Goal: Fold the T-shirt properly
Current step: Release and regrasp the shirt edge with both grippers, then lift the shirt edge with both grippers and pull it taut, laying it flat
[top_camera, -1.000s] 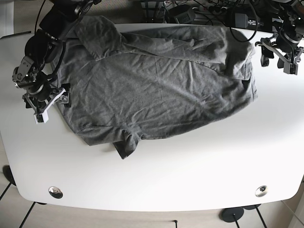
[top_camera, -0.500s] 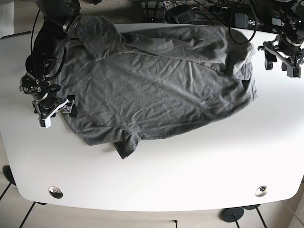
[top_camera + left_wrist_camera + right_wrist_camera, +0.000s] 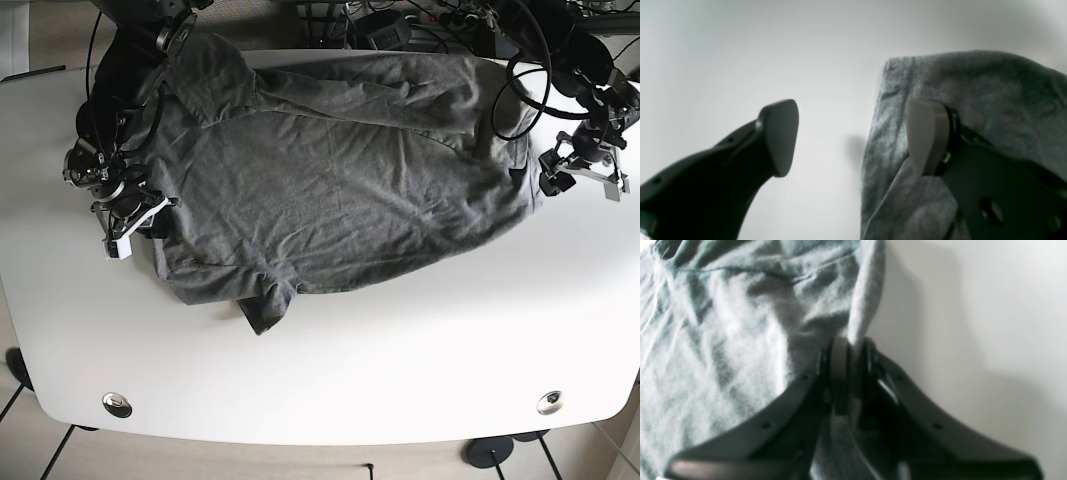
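The T-shirt [image 3: 330, 180] lies spread across the upper half of the tabletop [image 3: 400, 360], long axis running left to right in the base view. The right gripper [image 3: 848, 373] is clamped on the cloth edge at centre left. The left gripper [image 3: 853, 136] stands open at the shirt's right edge, one finger [image 3: 927, 133] over fabric, the other [image 3: 780, 133] over bare tabletop; closing there looks the likely next requirement.

The rumpled heather-grey cotton T-shirt [image 3: 330, 185] is one plain mottled grey all over, with no print, darker in its creases. The smooth rounded bench [image 3: 400, 350] under it is plain white. The left claw [image 3: 853, 136] has matte black fingers [image 3: 780, 133]; the right claw [image 3: 850, 373] is black too.
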Motion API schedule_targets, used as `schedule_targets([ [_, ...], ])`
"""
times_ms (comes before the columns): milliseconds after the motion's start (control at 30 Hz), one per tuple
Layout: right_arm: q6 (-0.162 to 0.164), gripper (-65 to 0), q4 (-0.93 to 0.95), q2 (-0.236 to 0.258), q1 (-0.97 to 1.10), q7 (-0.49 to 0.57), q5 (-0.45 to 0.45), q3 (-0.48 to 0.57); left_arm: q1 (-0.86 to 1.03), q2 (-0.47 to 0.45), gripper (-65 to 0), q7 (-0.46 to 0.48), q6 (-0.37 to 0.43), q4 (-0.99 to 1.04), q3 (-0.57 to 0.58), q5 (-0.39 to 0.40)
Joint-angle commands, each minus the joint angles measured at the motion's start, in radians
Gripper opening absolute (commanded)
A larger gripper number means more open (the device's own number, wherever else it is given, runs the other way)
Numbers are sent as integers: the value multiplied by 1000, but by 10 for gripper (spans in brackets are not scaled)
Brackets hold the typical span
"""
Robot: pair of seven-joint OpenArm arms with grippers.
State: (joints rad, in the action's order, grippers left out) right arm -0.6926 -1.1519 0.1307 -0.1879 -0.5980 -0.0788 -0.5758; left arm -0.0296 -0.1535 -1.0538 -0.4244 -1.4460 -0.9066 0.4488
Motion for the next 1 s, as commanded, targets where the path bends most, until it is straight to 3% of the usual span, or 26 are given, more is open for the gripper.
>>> schedule_targets([
  [33, -6, -583, -1, 5, -5, -47, 30, 3, -28, -16, -178, 13, -1, 54, 53, 20],
  [300, -6, -585, -4, 4, 1, -47, 23, 3, -54, -8, -194, 14, -1, 86, 197, 21],
  [400, -6, -595, -6, 4, 3, -47, 21, 1, -56, 7, -449, 19, -1, 86, 163, 21],
  [467, -6, -634, -7, 4, 3, -47, 21, 1, -56, 4, -628, 30, -3, 86, 165, 21],
  [500, -6, -633, -27, 4, 5, -47, 21, 0, -56, 2, -650, 37, -4, 80, 166, 23],
  [633, -6, -633, -247, -35, 83, -70, -8, 1, -49, 4, -650, -21, -106, -117, 166, 17],
  [767, -6, -633, -526, -58, 187, -205, -62, 1, -33, 2, -650, -130, -116, -359, 186, 20],
  [933, -6, -633, -762, -50, 167, -368, -103, 0, -48, -16, -650, -135, -118, -520, 218, 23],
  [1000, -6, -633, -761, -13, 75, -423, -98, 1, -123, -65, -650, -136, -116, -516, 281, 21],
])
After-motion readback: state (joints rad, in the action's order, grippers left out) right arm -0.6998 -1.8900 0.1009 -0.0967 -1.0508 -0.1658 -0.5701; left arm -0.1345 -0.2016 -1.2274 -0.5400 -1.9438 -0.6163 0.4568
